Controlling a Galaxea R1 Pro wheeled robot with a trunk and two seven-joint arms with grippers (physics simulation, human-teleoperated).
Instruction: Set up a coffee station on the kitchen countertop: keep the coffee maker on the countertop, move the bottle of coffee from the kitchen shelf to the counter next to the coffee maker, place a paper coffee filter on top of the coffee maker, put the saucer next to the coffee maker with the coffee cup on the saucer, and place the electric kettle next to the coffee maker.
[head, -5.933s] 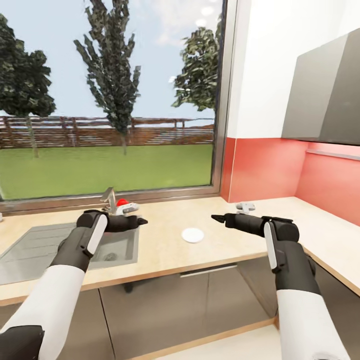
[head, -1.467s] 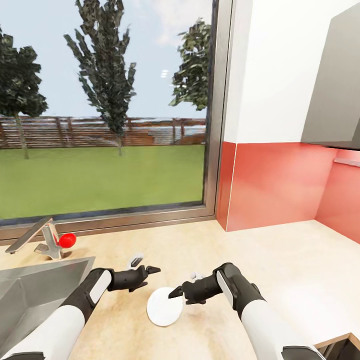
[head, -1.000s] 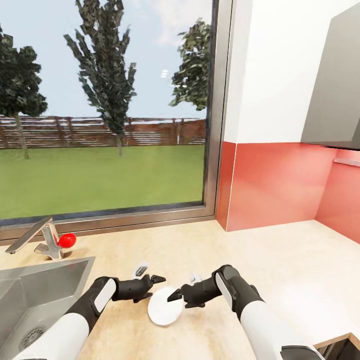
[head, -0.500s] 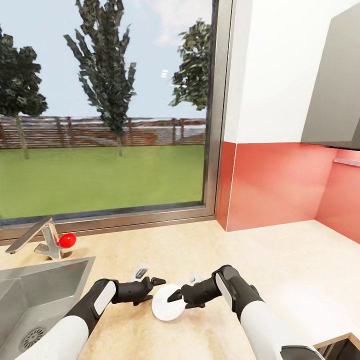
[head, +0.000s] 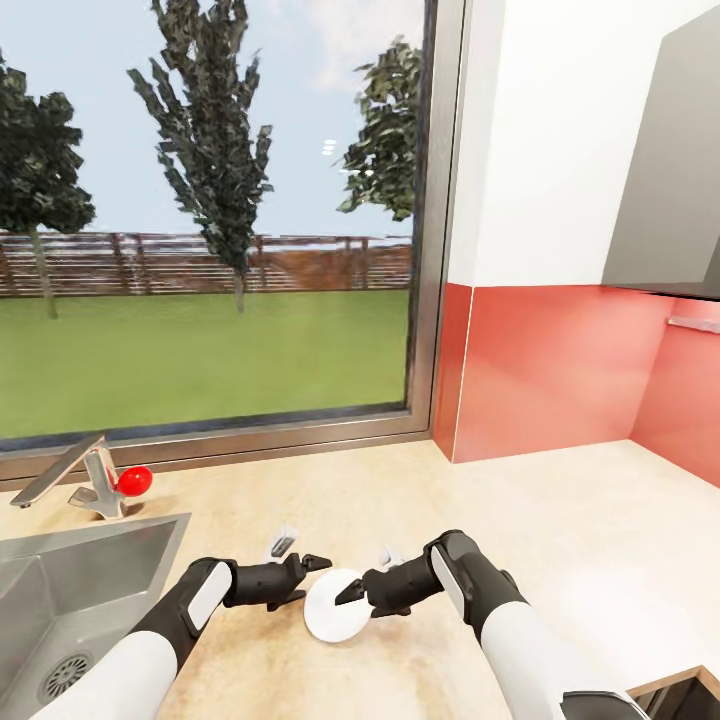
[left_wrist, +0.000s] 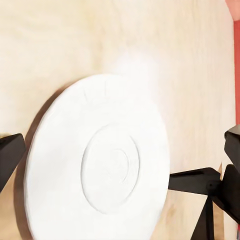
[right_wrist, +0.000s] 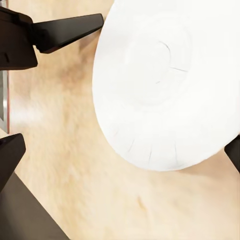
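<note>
A white saucer (head: 335, 606) lies on the beige countertop (head: 570, 540), just in front of me, and looks slightly tilted. My left gripper (head: 308, 580) is open at its left rim, with one fingertip (left_wrist: 7, 155) close to the edge. My right gripper (head: 358, 590) is open at the saucer's right rim. In the left wrist view the saucer (left_wrist: 100, 160) casts a shadow along one side. In the right wrist view the saucer (right_wrist: 165, 80) reaches one of my right fingers (right_wrist: 235, 150), and the other finger (right_wrist: 7, 155) is well clear of it.
A steel sink (head: 60, 590) with a faucet (head: 85, 478) and a red knob (head: 135, 480) sits at the left. A big window runs along the back. A red backsplash (head: 550, 370) and a grey wall cabinet (head: 670, 180) close the right corner. Bare counter stretches right.
Since 5.9 s ago the camera has closed in on the counter. Over the last second the saucer shifted slightly up and right between the grippers. Nothing has moved in the last half second.
</note>
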